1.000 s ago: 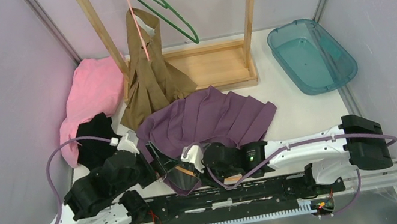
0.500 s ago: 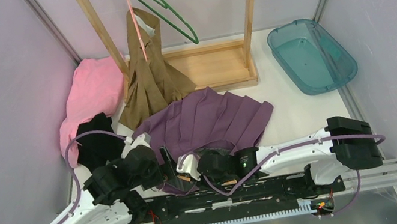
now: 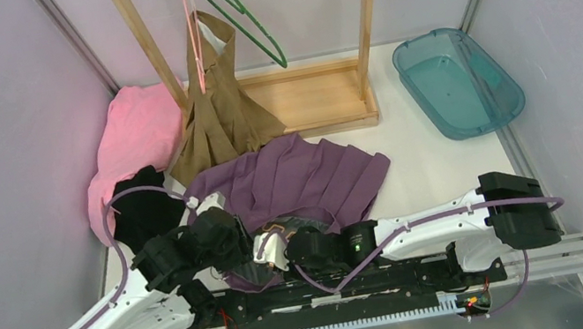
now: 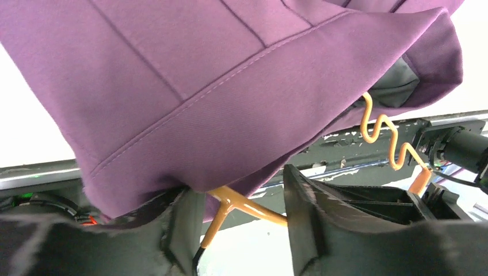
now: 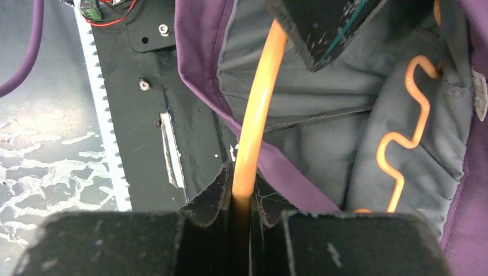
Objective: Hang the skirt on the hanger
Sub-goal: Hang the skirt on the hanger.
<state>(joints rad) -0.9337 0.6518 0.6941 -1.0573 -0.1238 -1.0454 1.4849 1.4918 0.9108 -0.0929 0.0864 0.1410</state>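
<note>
White table (image 3: 449,165) between pale walls carries the purple skirt (image 3: 299,177) at its near middle, and the waist end reaches over the black base rail (image 3: 396,277). The right gripper (image 5: 241,192) pinches the wire of the orange hanger (image 5: 256,121) firmly, and the hanger's wavy arm is already inside the waistband. The left gripper (image 4: 236,192) stands half spread, with the skirt's edge and the hanger wire between its fingers, not clamped. I judge it should close on the hanger and hold it, so that the right gripper can let go. A black cloth (image 3: 144,211) lies close on the left. More free room is on the right, toward the teal tub (image 3: 458,83).
</note>
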